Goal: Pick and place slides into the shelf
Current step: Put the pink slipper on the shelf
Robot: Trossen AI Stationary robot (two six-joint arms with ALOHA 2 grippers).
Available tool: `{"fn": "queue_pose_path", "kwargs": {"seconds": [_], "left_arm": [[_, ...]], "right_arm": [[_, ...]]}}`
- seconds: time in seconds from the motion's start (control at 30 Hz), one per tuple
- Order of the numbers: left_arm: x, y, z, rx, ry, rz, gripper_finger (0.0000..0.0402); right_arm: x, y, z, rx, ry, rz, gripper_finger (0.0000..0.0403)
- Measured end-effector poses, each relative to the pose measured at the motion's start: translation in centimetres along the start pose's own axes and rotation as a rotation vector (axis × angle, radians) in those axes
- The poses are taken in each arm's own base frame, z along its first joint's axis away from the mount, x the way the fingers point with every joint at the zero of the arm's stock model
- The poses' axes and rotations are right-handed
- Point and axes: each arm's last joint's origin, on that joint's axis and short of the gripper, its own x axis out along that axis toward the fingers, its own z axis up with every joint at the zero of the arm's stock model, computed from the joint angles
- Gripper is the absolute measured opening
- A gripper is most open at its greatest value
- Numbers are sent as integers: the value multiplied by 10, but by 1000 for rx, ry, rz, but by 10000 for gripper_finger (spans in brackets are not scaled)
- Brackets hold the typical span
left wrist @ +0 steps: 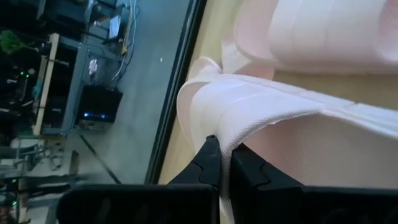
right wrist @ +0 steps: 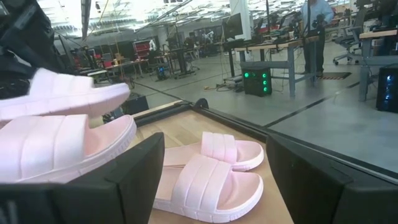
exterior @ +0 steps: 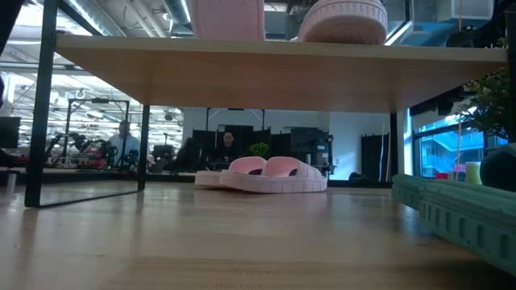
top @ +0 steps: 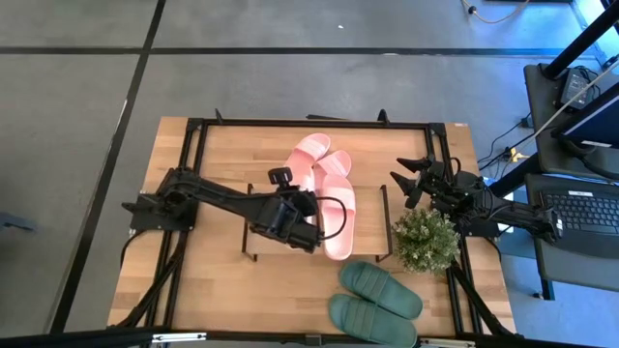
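Note:
My left gripper (top: 308,215) (left wrist: 224,149) reaches from the table's left over the shelf (exterior: 242,76) and is shut on a light pink slide (top: 334,208) (right wrist: 62,93). That slide's mate (right wrist: 68,146) (exterior: 343,20) lies sole down on the shelf's wooden top board. A second light pink pair (top: 319,155) (exterior: 266,173) (right wrist: 211,168) lies flat on the table beyond the shelf. The dark green pair (top: 372,300) (exterior: 451,209) lies at the table's near edge. My right gripper (top: 414,184) (right wrist: 214,155) waits open near the right edge, facing the pink slides. My left gripper pinches the edge of the pink slide's wide strap (left wrist: 239,127) between its two shut fingers (left wrist: 208,158). It comes in from the table's left. The slide stands above its mate in the right wrist view; whether part of it rests on the shelf board I cannot tell.
A small potted plant (top: 426,240) stands by the shelf's right end, just in front of my right arm. A black frame (top: 193,126) runs around the table top. Bare wood (top: 222,290) lies on the near left. People sit at desks (exterior: 121,145) in the room beyond.

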Motion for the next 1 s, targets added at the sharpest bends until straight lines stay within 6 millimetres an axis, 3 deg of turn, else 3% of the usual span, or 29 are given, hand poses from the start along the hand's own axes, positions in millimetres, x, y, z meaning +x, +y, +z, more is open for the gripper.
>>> {"fn": "queue_pose_path", "kwargs": {"seconds": [0.67,1.0], "left_arm": [[34,-12,11,-19,67,-13,4],[38,-16,19,-99,45,-95,65]], "right_arm": [[0,0,0,1,-1,1,282],[0,0,0,1,-1,0,282]]}}
